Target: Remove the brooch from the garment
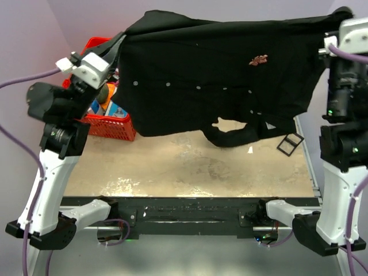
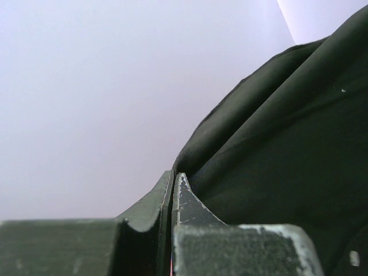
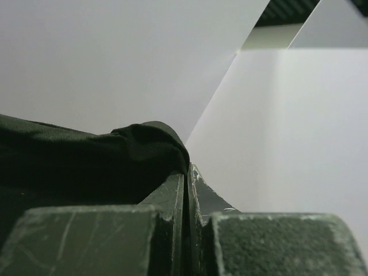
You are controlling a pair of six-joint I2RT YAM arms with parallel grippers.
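Observation:
The black garment [image 1: 218, 75] hangs stretched between my two grippers, high above the table. A row of small white buttons runs across it. The tiny reddish-pink brooch [image 1: 259, 59] is pinned on its upper right part. My left gripper [image 1: 119, 40] is shut on the garment's left top corner; the cloth shows in the left wrist view [image 2: 287, 144] beside the closed fingers [image 2: 190, 207]. My right gripper [image 1: 343, 14] is shut on the garment's right top corner; the cloth [image 3: 86, 161] bunches at the closed fingers [image 3: 172, 198].
A red basket [image 1: 109, 123] with bottles stands at the table's back left, partly behind the garment and the left arm. A small black frame-shaped object [image 1: 290, 143] lies on the table at the right. The garment's lower edge hangs just above the tabletop [image 1: 190, 167].

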